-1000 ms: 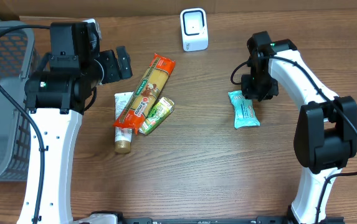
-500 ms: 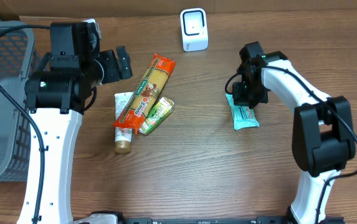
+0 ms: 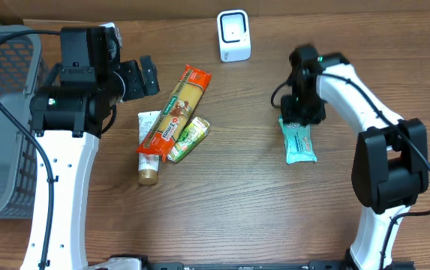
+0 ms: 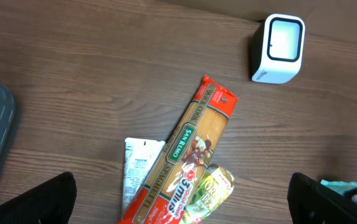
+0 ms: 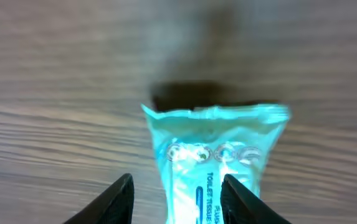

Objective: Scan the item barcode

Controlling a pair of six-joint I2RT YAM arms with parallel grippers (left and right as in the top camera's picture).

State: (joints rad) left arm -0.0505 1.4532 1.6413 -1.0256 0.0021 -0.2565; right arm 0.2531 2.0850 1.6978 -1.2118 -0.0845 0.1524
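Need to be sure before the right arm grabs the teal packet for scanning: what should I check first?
1. Right hand open above the teal packet: ok.
2. Packet centred between its fingers: not ok; in the wrist view it sits off to one side, under one finger.
3. Packet flat on the table, apart from other items: ok.
4. Barcode located: cannot tell; none shows on the upper face.
5. White scanner upright, bare table between it and the packet: ok.
6. Left hand open, empty, away over the pasta pack: ok.
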